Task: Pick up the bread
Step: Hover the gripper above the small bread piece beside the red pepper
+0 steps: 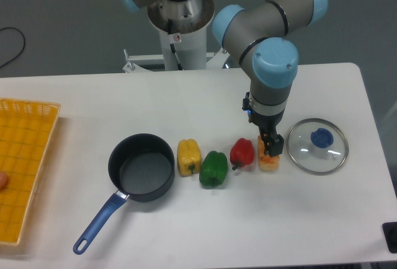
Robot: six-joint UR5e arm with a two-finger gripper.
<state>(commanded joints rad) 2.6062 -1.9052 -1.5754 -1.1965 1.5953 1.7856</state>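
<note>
Pan handle: blue, the part of the scene closest to the camera, running down-left from the dark saucepan [141,167], which stands open on the white table [186,101].
Yellow pepper [188,156]: just right of the saucepan's rim, lying on its side.
Green pepper [213,168]: beside the yellow one, a little nearer the camera.
Red pepper [242,152]: right of the green one, close against the bread on its other side.
Bread [268,161]: pale cream block with an orange-tan crust, sitting on the table between the red pepper and the glass lid [318,145]; only its lower part shows below my fingers.
My gripper [270,147]: pointing straight down, over the bread. From this angle I cannot tell whether my jaws are pressed on the bread, merely straddling it or clear of it.
Glass lid: flat on the table to the right of the bread, blue knob up, not touching it.
Yellow basket [25,157]: at the table's left edge, well apart from everything else.
</note>
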